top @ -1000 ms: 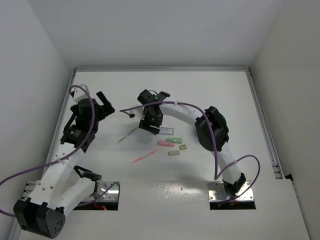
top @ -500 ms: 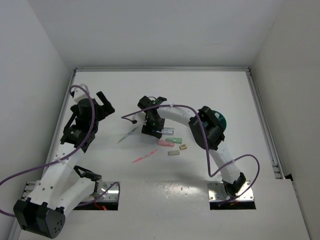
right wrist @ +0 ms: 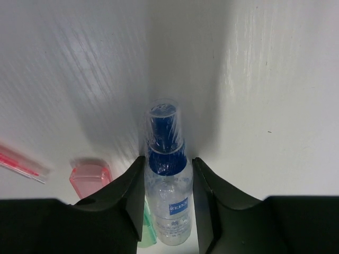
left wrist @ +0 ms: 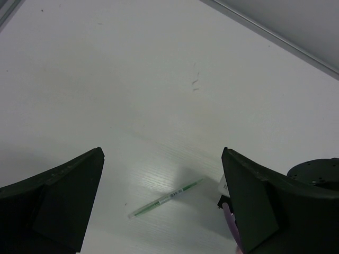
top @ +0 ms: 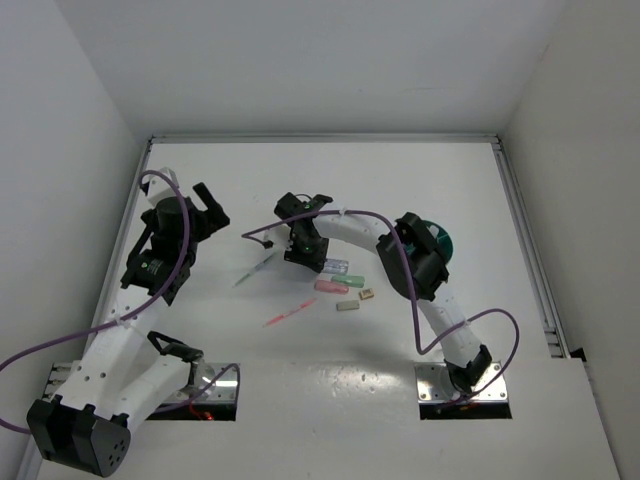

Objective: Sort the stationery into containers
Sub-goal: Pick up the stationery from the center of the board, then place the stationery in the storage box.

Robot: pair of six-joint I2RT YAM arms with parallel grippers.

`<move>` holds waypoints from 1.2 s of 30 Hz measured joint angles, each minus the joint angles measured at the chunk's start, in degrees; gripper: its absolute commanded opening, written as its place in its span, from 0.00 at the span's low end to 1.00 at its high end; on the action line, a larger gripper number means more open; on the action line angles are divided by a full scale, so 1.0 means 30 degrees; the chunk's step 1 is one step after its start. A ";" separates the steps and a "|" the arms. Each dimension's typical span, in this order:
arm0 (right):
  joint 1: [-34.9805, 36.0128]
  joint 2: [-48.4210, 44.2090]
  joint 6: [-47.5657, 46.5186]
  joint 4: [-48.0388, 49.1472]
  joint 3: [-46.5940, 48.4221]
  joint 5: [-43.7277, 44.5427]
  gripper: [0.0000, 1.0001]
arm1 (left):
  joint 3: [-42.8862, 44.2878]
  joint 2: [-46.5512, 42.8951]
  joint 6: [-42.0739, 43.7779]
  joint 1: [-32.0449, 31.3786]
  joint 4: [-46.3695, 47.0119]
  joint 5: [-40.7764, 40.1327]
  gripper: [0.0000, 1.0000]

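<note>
My right gripper is low over the table with its jaws closed against both sides of a small clear bottle-shaped marker with a blue cap, which lies on the table. A pink stick and a green stick lie just beside it; the pink one shows left of the jaws. A pink pen, a green-white pen, a grey block and a tan block lie nearby. My left gripper is open and empty above the green-white pen. The teal cup is partly hidden behind my right arm.
White walls enclose the table on the left, back and right, with a metal rail along the right side. A purple cable runs along my right arm. The teal cup stands right of the item cluster.
My right arm's elbow swung, uncovering the teal cup, and the right gripper came down and closed around the blue-capped marker. The left arm has not moved.
</note>
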 measured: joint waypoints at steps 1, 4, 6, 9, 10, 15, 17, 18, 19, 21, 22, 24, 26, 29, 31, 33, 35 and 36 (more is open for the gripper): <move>-0.0015 0.0000 0.0029 0.0022 0.0000 0.0007 0.08 | 0.0000 0.0000 0.0000 0.0000 0.0000 0.0015 0.99; -0.0044 -0.0138 0.0350 0.0379 -0.0138 0.0160 0.00 | 0.0000 0.0000 0.0000 0.0000 0.0000 0.0022 0.99; -0.0117 -0.0736 0.0809 0.1435 -0.0758 0.0634 0.00 | 0.0000 0.0000 0.0000 0.0000 0.0000 0.0022 0.99; -0.0401 -0.3228 0.1581 0.4116 -0.3126 0.1945 0.00 | 0.0000 0.0000 0.0000 0.0000 0.0000 0.0029 0.99; -0.0546 -0.4430 0.1872 0.5034 -0.4095 0.2506 0.00 | 0.0000 0.0000 0.0000 0.0000 -0.0007 0.0029 0.99; -0.1421 -1.0644 0.3847 0.9981 -0.8094 0.5603 0.00 | 0.0000 0.0007 0.0000 0.0000 -0.0007 0.0182 0.99; -0.1807 -1.3238 0.4830 1.2553 -1.0346 0.6951 0.00 | 0.0000 0.0044 0.0000 0.0000 -0.0007 0.0306 0.99; -0.2004 -1.4302 0.5253 1.3355 -1.1278 0.7490 0.00 | 0.0000 0.0066 0.0000 0.0000 0.0007 0.0364 0.99; -0.2244 -1.5511 0.5799 1.4681 -1.2619 0.8109 0.00 | 0.0000 0.0109 0.0000 0.0000 0.0000 0.0474 0.99; -0.2674 -1.7420 0.6739 1.6531 -1.4892 0.9078 0.00 | 0.0000 0.0211 0.0000 0.0000 -0.0007 0.0612 0.99; -0.2849 -1.8214 0.7198 1.7347 -1.5963 0.9566 0.00 | 0.0000 0.0255 0.0000 0.0000 -0.0007 0.0663 0.99; -0.3177 -1.9584 0.8102 1.8535 -1.7872 1.0462 0.00 | 0.0000 0.0357 0.0007 0.0000 -0.0007 0.0729 0.99; -0.3468 -2.0516 0.8874 1.9212 -1.9147 1.1030 0.00 | 0.0000 0.0481 0.0007 0.0000 -0.0015 0.0809 0.99; -0.3869 -2.1522 1.0040 1.9963 -2.0232 1.1497 0.00 | 0.0000 0.0692 0.0007 0.0000 -0.0007 0.0940 0.99; -0.4073 -2.2025 1.0797 2.0487 -2.0618 1.1584 0.00 | 0.0000 0.0780 0.0007 0.0000 0.0000 0.0962 0.99; -0.4197 -2.2243 1.1562 2.1281 -2.0961 1.1752 0.00 | 0.0000 0.0874 0.0007 0.0000 0.0000 0.0984 0.99; -0.4393 -2.2178 1.2174 2.2148 -2.1420 1.1861 0.00 | 0.0000 0.0947 0.0007 0.0000 0.0007 0.1035 0.99; -0.4481 -2.2032 1.2480 2.2658 -2.1719 1.1934 0.00 | 0.0000 0.1005 0.0007 0.0000 0.0007 0.1049 0.99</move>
